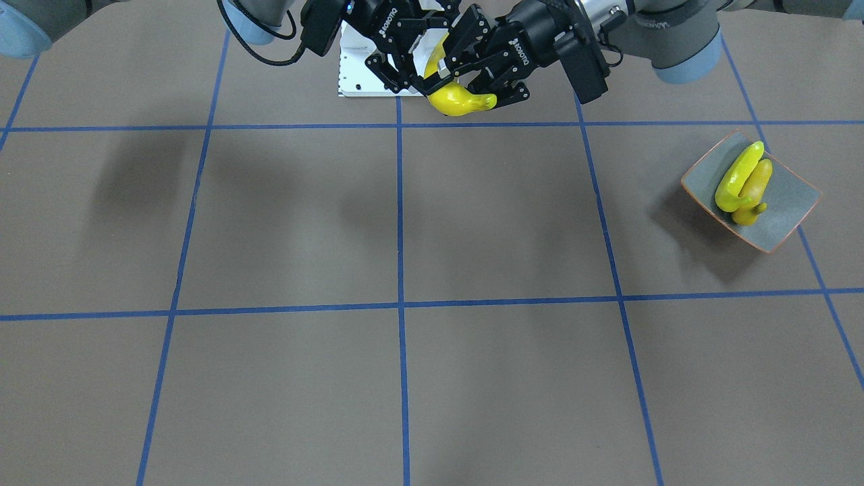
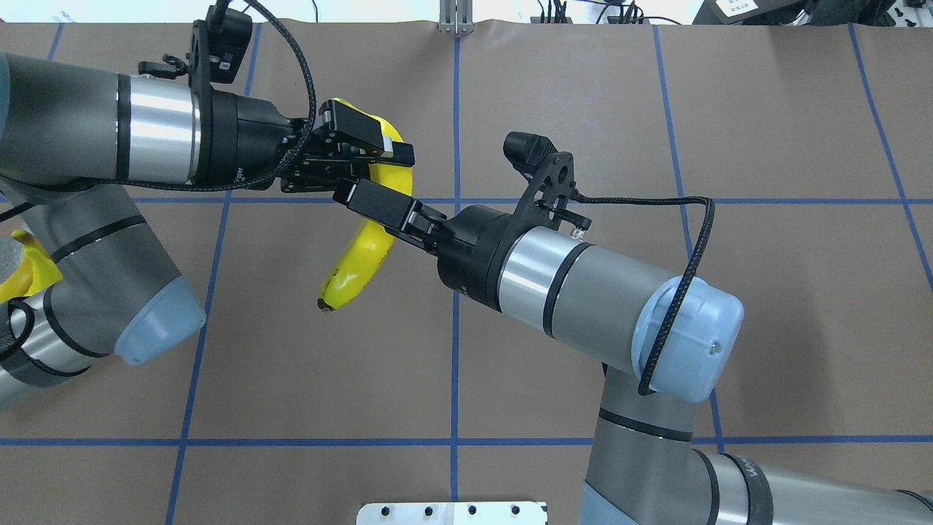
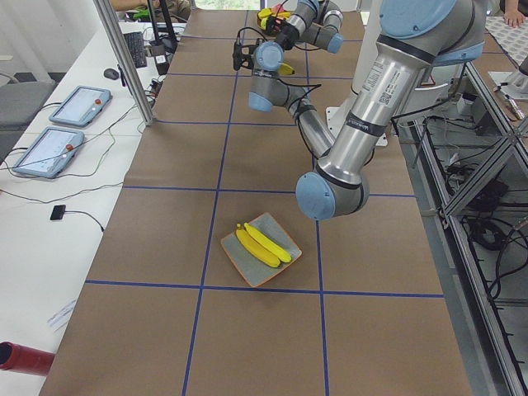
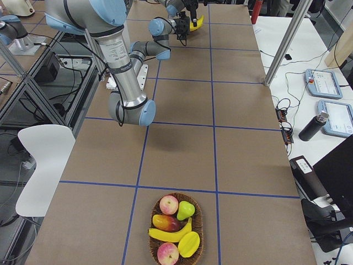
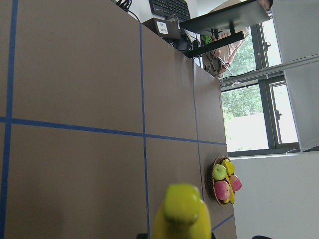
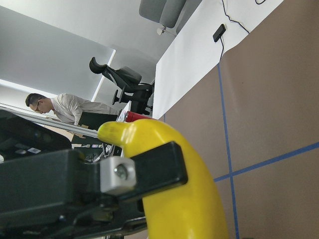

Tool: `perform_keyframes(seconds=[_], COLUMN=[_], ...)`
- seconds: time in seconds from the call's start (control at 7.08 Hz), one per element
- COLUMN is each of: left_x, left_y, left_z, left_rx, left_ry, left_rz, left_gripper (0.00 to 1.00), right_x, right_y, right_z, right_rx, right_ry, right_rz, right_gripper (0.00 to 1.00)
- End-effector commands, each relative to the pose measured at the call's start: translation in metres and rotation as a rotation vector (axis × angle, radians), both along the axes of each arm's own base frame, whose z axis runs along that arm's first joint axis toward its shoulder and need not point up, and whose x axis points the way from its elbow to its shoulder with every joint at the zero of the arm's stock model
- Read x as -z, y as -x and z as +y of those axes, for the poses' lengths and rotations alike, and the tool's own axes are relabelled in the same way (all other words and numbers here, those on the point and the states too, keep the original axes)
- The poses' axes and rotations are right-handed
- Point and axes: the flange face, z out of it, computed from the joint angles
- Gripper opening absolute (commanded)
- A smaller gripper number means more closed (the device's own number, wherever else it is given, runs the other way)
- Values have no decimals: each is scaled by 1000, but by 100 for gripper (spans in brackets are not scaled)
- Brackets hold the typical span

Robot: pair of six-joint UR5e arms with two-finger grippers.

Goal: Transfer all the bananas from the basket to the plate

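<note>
Brown paper covers the bench [image 1: 270, 223]. Toward its right end sits the basket [image 4: 176, 194], with one banana [image 4: 168, 236] lying among other fruit. Toward the left end the plate [image 1: 786, 209] carries two bananas [image 1: 739, 179], touching side by side. Midway between them a fourth banana [image 2: 357, 266] hangs in the air, its long axis running away from the robot. The left pincer [image 2: 386, 146] is clamped near its far end and the right pincer [image 2: 368, 203] is open at mid-length. The plate lies well to the left, so the left arm is the nearer carrier.
</note>
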Motion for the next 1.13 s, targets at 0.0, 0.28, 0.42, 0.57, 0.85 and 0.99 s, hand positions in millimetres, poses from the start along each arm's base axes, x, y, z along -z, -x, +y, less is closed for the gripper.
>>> perform_keyframes(seconds=[0.0, 0.28, 0.42, 0.57, 0.85, 0.99], left_x=[-5, -51, -81, -115, -213, -249], left_y=[0, 8, 14, 31, 70, 86], left_z=[-1, 3, 4, 0, 22, 31], left_rx=[2, 5, 10, 41, 71, 79], left_ry=[3, 33, 58, 77, 36, 21], left_rz=[-8, -72, -117, -169, -350, -413], left_gripper=[0, 0, 0, 0, 0, 0], right_x=[-33, -91, -119, -147, -219, -256], right_y=[-29, -66, -90, -111, -166, -191], right_z=[-20, -66, -90, -108, -131, -136], right_rx=[59, 90, 101, 116, 135, 140], right_ry=[-34, -6, 8, 21, 25, 23], right_rz=[75, 217, 321, 422, 577, 645], right_gripper=[100, 100, 100, 100, 100, 100])
